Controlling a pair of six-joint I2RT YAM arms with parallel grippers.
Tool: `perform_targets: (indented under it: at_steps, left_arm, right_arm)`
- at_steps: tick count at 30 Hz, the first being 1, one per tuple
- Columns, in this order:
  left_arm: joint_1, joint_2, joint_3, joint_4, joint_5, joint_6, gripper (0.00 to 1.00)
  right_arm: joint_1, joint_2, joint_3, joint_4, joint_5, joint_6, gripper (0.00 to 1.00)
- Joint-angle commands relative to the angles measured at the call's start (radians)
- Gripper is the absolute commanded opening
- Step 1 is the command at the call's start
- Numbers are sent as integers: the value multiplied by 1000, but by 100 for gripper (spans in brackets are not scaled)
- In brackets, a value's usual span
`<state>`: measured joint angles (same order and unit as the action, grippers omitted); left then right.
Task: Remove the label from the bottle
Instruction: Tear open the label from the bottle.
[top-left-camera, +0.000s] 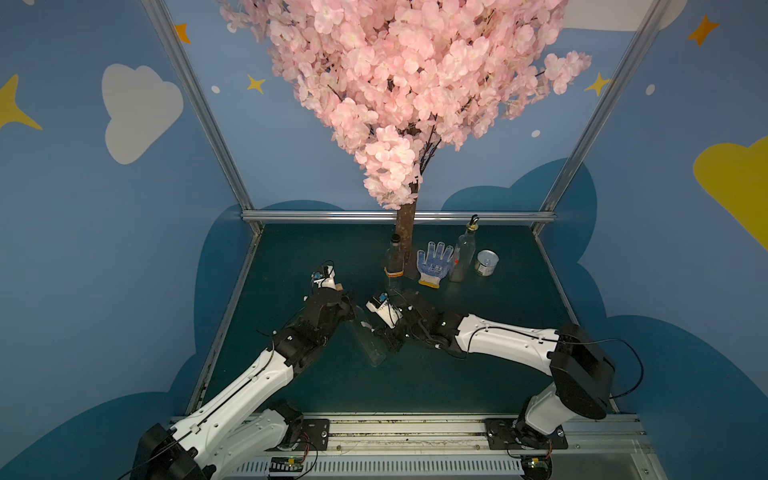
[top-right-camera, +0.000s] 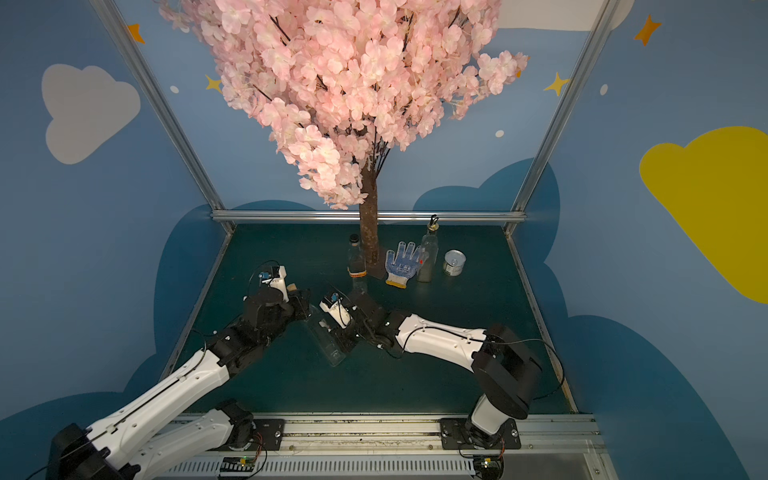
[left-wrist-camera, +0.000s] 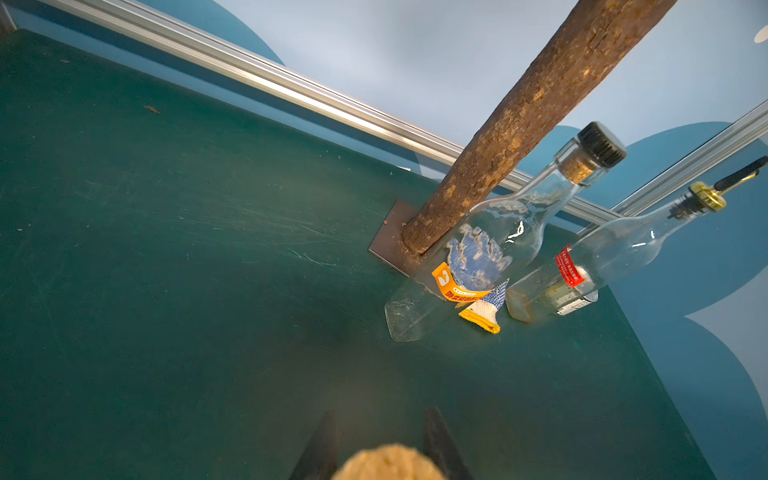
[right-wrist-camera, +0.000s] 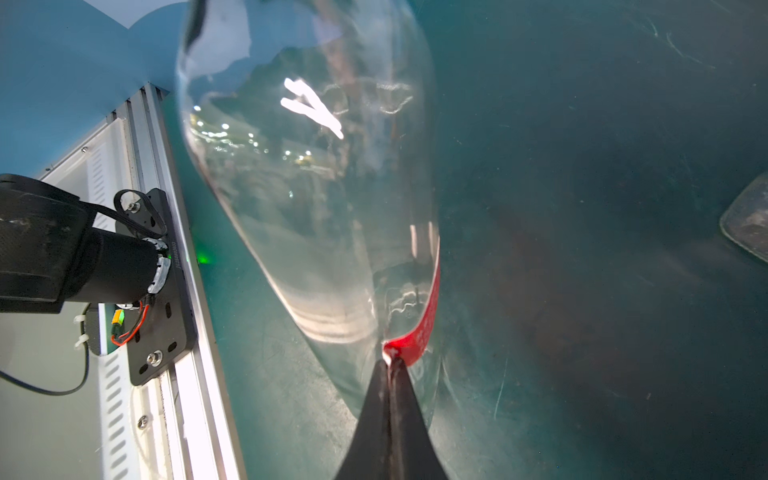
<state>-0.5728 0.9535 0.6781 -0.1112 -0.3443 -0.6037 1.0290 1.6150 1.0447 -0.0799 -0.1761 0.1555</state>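
A clear glass bottle (top-left-camera: 370, 345) (top-right-camera: 330, 347) lies on its side on the green table, base toward the front rail. My left gripper (top-left-camera: 351, 301) (left-wrist-camera: 381, 415) is shut on its neck end, and the tan cork (left-wrist-camera: 388, 463) shows between the two dark fingers. In the right wrist view the bottle (right-wrist-camera: 299, 187) fills the middle, with a red label (right-wrist-camera: 424, 324) along its side. One end of the label curls off the glass. My right gripper (right-wrist-camera: 390, 357) (top-left-camera: 376, 330) is shut on that lifted end, its jaws pressed together.
At the back stand the tree trunk (top-left-camera: 405, 232) on its metal foot, a bottle with an orange label (top-left-camera: 394, 262), a dotted work glove (top-left-camera: 434, 264), a pourer-topped bottle (top-left-camera: 464, 253) and a tin can (top-left-camera: 486, 262). An aluminium rail (top-left-camera: 415, 428) runs along the front.
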Motion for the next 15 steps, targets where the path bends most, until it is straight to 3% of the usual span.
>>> perform_targets:
  at_steps: [1, 15]
  left_arm:
    - [-10, -6, -17, -64, 63, 53, 2]
    - [-8, -15, -27, -64, 66, 70, 2]
  right_arm:
    - [-13, -8, 3, -23, 85, -2, 0]
    - [-24, -12, -8, -36, 104, 11, 0]
